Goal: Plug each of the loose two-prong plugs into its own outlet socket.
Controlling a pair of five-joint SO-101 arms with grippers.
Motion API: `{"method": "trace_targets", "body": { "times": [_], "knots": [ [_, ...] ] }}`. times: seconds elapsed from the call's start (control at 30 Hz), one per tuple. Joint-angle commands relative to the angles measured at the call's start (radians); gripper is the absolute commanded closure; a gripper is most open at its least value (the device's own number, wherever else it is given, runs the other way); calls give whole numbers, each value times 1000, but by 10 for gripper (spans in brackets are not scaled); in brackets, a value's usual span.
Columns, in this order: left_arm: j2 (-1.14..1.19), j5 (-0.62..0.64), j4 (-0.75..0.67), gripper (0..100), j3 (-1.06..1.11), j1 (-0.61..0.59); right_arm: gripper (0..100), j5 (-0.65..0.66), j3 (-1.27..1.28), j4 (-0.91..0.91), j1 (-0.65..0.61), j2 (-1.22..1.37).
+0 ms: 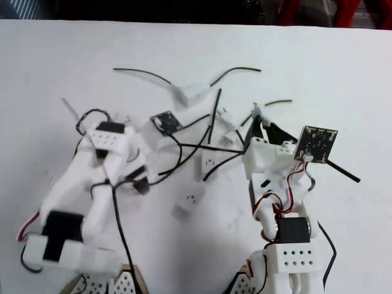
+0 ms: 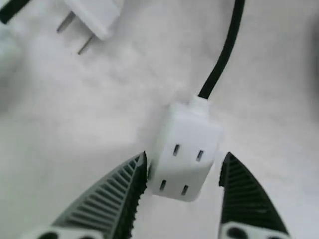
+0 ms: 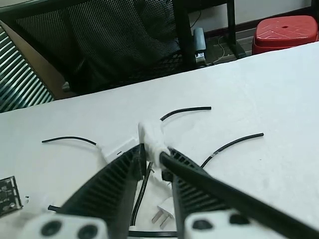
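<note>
This looks like a robotics lab or an office workroom, though little of the room shows. Two small white robot arms (image 1: 73, 196) with bare red and black wiring and an uncovered circuit board (image 1: 315, 144) stand at a plain white tabletop (image 1: 343, 61). It is strewn with short cut cords, some ending in a plug (image 2: 94, 17) or socket. Behind the tabletop are a black mesh office chair (image 3: 114, 40) and a red plastic stool (image 3: 286, 30) on a dark floor.

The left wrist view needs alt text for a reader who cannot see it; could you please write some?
A white outlet socket on a black cord lies on the white table, between the ribbed fingers of the open pincer. Farther off lies a loose white two-prong plug, its prongs bare.
</note>
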Motion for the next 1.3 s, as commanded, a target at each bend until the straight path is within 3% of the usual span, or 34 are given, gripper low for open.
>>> {"method": "trace_targets", "body": {
  "times": [0.0,0.27,0.37,0.5,0.8,1.1,1.27],
  "knots": [
    [67,74,-3,810,-80,8,981,3,-14,2,-5,-8],
    [110,365,5,806,-183,30,981,3,-14,2,-5,-8],
    [108,416,31,754,-189,56,981,3,-14,2,-5,-8],
    [82,417,87,668,-199,61,981,3,-14,2,-5,-8],
    [-266,359,196,669,-167,19,981,43,-14,4,-21,-8],
    [-676,353,186,669,41,-173,981,203,-15,110,-246,-7],
    [-791,354,75,669,212,-272,981,259,-18,171,-366,-7]
  ]
}}
